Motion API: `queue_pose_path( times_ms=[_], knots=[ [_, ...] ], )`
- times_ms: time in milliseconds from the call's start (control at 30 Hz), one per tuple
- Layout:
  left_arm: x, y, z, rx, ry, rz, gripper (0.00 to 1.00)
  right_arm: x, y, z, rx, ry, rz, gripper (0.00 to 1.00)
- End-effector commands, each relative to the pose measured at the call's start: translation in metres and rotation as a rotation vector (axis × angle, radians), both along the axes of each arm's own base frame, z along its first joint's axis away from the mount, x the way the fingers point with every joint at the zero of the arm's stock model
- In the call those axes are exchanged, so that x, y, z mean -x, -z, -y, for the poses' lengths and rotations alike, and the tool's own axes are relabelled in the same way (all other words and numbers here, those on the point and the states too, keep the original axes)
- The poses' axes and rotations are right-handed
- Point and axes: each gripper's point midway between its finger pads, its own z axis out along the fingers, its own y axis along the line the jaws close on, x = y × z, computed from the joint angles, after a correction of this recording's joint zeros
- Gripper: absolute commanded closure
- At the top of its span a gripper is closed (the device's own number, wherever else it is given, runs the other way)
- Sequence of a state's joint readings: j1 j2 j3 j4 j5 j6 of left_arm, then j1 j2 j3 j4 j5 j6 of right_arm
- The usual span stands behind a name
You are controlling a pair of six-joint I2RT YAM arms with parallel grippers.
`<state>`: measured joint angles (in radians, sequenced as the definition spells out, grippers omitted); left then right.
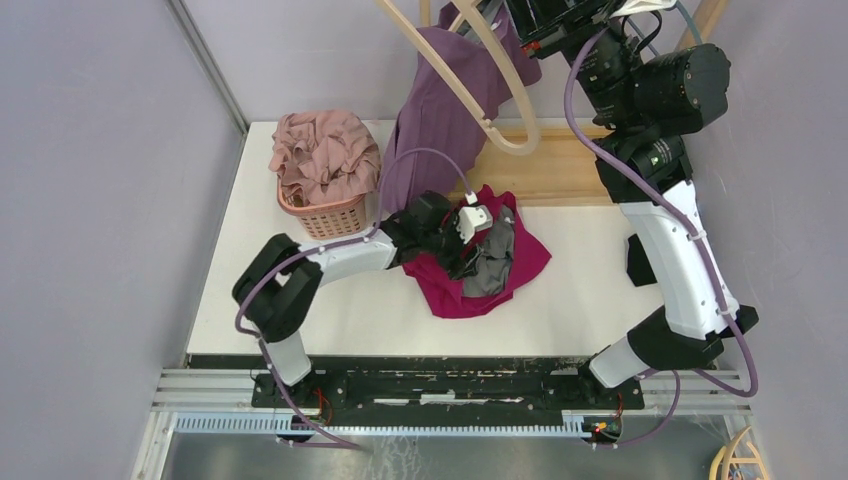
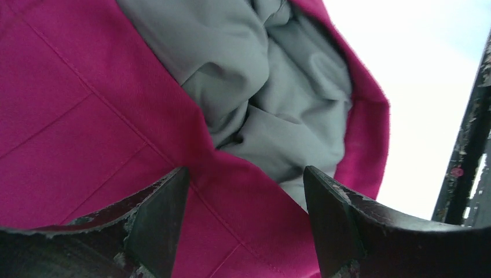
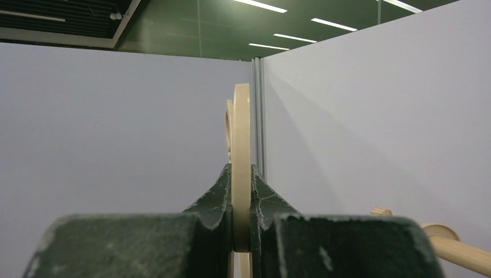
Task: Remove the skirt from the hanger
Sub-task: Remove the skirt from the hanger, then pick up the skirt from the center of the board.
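Magenta skirt (image 1: pixel 468 292) (grey lining showing) lies crumpled on counter (image 1: pixel 585 300), directly beneath left gripper (image 2: pixel 246 194); jaws wide apart, holding nothing. Right gripper (image 3: pixel 241 174) clamped on wooden hanger (image 3: pixel 241 124), held high. Removal looks done; hanger still to put down.

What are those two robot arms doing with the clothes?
The right pincer is shut on a wooden hanger, holding it up high. The left pincer is open, right over a pink-red skirt with grey lining that lies crumpled on the table, off the hanger. A purple garment hangs at the back, and a basket of pink clothes sits nearby.
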<state>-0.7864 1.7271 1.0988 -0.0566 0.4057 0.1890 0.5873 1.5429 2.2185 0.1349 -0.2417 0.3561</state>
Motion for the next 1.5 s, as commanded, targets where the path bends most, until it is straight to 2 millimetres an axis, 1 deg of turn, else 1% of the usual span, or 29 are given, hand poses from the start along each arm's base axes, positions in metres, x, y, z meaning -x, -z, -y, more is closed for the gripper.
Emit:
queue_pose_path(
  times_ms=[0,67,133,167,200,233,300,333,400,433,500,533,600,700,733,833,867,933,967,1033,1100,1133,1200,1233,1267,1333,1367,1433,1467],
  knots=[
    [-0.010,0.010,0.016,0.030,-0.014,-0.041,0.21,0.020,-0.018,0.020,-0.026,0.045,0.070,0.99],
    [-0.018,0.028,0.011,-0.040,-0.042,-0.047,0.22,0.020,-0.019,0.021,-0.024,0.052,0.074,0.99],
    [-0.024,0.043,0.006,-0.107,-0.057,-0.050,0.24,0.020,-0.019,0.023,-0.019,0.062,0.078,0.99],
    [-0.027,0.046,0.005,-0.128,-0.063,-0.046,0.28,0.020,-0.019,0.024,-0.018,0.068,0.078,0.99],
    [-0.029,0.050,0.004,-0.143,-0.065,-0.047,0.38,0.019,-0.017,0.024,-0.015,0.073,0.076,0.99],
    [-0.028,0.052,0.003,-0.156,-0.059,-0.054,0.52,0.019,-0.017,0.025,-0.016,0.078,0.077,0.99],
    [-0.026,0.053,0.003,-0.175,-0.043,-0.074,0.92,0.020,-0.017,0.027,-0.016,0.084,0.077,0.99],
    [-0.025,0.052,0.003,-0.179,-0.038,-0.081,0.96,0.020,-0.017,0.027,-0.017,0.084,0.076,0.99],
    [-0.023,0.042,0.002,-0.184,-0.027,-0.076,0.97,0.020,-0.016,0.028,-0.019,0.086,0.075,0.99],
    [-0.022,0.031,0.001,-0.176,-0.022,-0.065,0.97,0.020,-0.016,0.028,-0.020,0.087,0.074,0.99],
    [-0.022,-0.012,0.000,-0.129,-0.023,-0.007,0.97,0.017,-0.014,0.027,-0.021,0.088,0.070,0.99],
    [-0.019,-0.039,0.000,-0.102,-0.009,0.022,0.97,0.015,-0.013,0.027,-0.020,0.092,0.068,0.99],
    [-0.012,-0.102,-0.003,-0.018,0.002,0.096,0.97,0.008,-0.010,0.027,-0.015,0.112,0.059,0.99],
    [-0.002,-0.204,-0.018,0.128,-0.044,0.231,0.97,-0.006,-0.001,0.030,0.007,0.180,0.036,0.99],
    [0.002,-0.234,-0.027,0.171,-0.074,0.278,0.97,-0.012,0.003,0.032,0.015,0.211,0.024,0.99],
    [0.011,-0.307,-0.058,0.260,-0.165,0.408,0.97,-0.027,0.016,0.044,0.049,0.329,0.002,0.99],
    [0.014,-0.334,-0.069,0.291,-0.192,0.454,0.97,-0.030,0.021,0.046,0.067,0.361,0.000,0.99],
    [0.020,-0.376,-0.091,0.321,-0.245,0.536,0.97,-0.039,0.033,0.051,0.106,0.419,-0.021,0.99],
    [0.022,-0.397,-0.103,0.338,-0.279,0.585,0.97,-0.039,0.035,0.056,0.116,0.448,-0.019,0.99],
    [0.022,-0.441,-0.132,0.367,-0.383,0.692,0.97,-0.044,0.046,0.061,0.149,0.500,-0.033,0.99],
    [0.022,-0.480,-0.160,0.392,-0.482,0.803,0.97,-0.047,0.053,0.069,0.161,0.545,-0.047,0.99],
    [0.019,-0.495,-0.173,0.387,-0.531,0.856,0.97,-0.048,0.056,0.071,0.165,0.562,-0.053,0.99],
    [0.011,-0.514,-0.195,0.345,-0.622,0.952,0.97,-0.049,0.059,0.076,0.170,0.582,-0.060,0.99],
    [0.000,-0.517,-0.205,0.301,-0.669,0.988,0.97,-0.048,0.060,0.078,0.172,0.587,-0.060,0.99],
    [-0.006,-0.522,-0.212,0.279,-0.700,1.015,0.97,-0.048,0.061,0.078,0.175,0.591,-0.061,0.99],
    [-0.035,-0.520,-0.225,0.225,-0.761,1.035,0.97,-0.046,0.062,0.081,0.176,0.600,-0.062,0.99],
    [-0.046,-0.519,-0.229,0.223,-0.771,1.033,0.97,-0.047,0.062,0.082,0.179,0.605,-0.063,0.99],
    [-0.074,-0.508,-0.236,0.216,-0.800,1.005,0.97,-0.047,0.064,0.084,0.189,0.615,-0.062,0.99],
    [-0.088,-0.499,-0.239,0.202,-0.810,0.985,0.97,-0.048,0.065,0.085,0.193,0.620,-0.063,0.99]
  ],
)
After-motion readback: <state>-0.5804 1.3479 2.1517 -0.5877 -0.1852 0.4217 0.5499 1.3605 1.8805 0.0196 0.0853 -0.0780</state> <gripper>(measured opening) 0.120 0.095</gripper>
